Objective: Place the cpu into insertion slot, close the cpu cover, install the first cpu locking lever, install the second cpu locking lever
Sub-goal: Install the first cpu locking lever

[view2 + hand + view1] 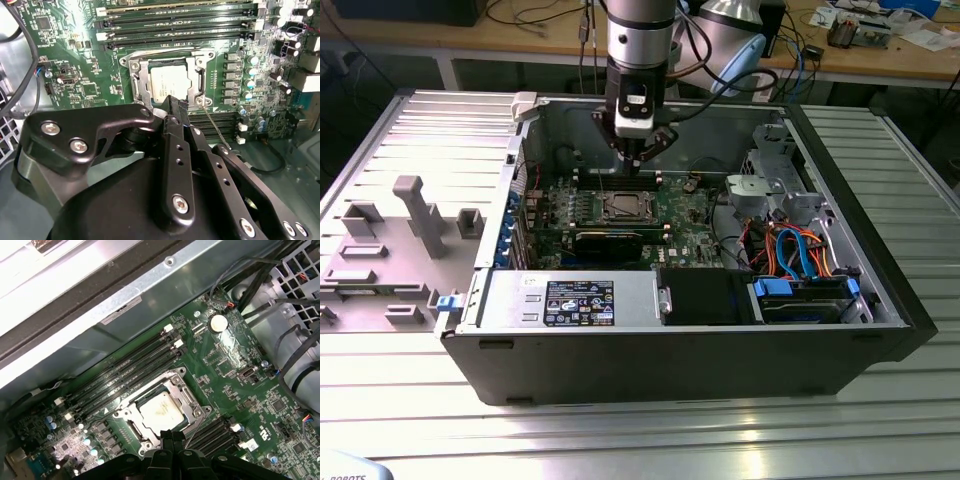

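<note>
Jaws are hanging closed and empty just above the insertion slot, where the cpu is lying under the lowered cpu cover, so the free locking lever is likely needing a slow, square push.

The gripper, fingers together, is hanging just beside the cpu, which the cpu cover is framing mid-frame.

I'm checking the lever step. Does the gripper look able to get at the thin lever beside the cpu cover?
Probably yes: the gripper hangs close over the edge of the cover, the lever juts out free beside it, and nothing lies between them.
</note>
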Controlling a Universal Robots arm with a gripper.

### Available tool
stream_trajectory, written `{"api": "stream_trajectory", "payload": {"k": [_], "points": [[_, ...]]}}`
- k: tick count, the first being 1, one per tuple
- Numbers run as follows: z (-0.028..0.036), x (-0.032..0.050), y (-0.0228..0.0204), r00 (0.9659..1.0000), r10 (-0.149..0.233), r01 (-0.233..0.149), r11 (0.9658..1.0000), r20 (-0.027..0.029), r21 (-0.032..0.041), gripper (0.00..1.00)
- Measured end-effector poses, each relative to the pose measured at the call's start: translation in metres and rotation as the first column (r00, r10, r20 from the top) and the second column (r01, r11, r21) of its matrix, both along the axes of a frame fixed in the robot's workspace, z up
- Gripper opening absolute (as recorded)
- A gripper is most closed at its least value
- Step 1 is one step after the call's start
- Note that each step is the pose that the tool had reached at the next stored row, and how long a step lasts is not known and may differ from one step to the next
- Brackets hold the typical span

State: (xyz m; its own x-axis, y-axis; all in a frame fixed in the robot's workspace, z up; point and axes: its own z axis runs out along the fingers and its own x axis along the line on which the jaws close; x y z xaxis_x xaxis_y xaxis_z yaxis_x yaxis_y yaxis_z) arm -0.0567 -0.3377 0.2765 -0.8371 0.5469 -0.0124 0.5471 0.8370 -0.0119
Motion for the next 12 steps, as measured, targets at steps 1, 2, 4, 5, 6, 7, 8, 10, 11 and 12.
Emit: {"api": "stream_trajectory", "payload": {"k": [1,2,4,5,6,7,8,10,11,12], "points": [[0.0,0.0,0.0,1.0,0.008,-0.008,1.0,0.0,0.0,0.11],[0.0,-0.0001,0.0,0.9997,0.024,-0.024,0.9997,0.0,0.0,0.11],[-0.0001,-0.0003,0.0,0.9984,0.056,-0.056,0.9984,0.0,0.0,0.11],[-0.0001,-0.0003,0.0,0.9977,0.068,-0.068,0.9977,0.0,0.0,0.11],[-0.0001,-0.0003,-0.0001,0.9967,0.081,-0.081,0.9967,0.0,0.0,0.11],[-0.0001,-0.0004,-0.0001,0.9957,0.093,-0.093,0.9957,0.0,0.0,0.11],[-0.0001,-0.0005,-0.0001,0.9942,0.108,-0.108,0.9942,0.0,-0.0001,0.11],[-0.0002,-0.0024,-0.0001,0.9916,0.13,-0.13,0.9916,0.0,0.0,0.11],[-0.0002,-0.0026,-0.0001,0.9913,0.132,-0.132,0.9913,0.0,0.0,0.11],[-0.0002,-0.0026,-0.0001,0.9913,0.132,-0.132,0.9913,0.0,0.0,0.11]]}}
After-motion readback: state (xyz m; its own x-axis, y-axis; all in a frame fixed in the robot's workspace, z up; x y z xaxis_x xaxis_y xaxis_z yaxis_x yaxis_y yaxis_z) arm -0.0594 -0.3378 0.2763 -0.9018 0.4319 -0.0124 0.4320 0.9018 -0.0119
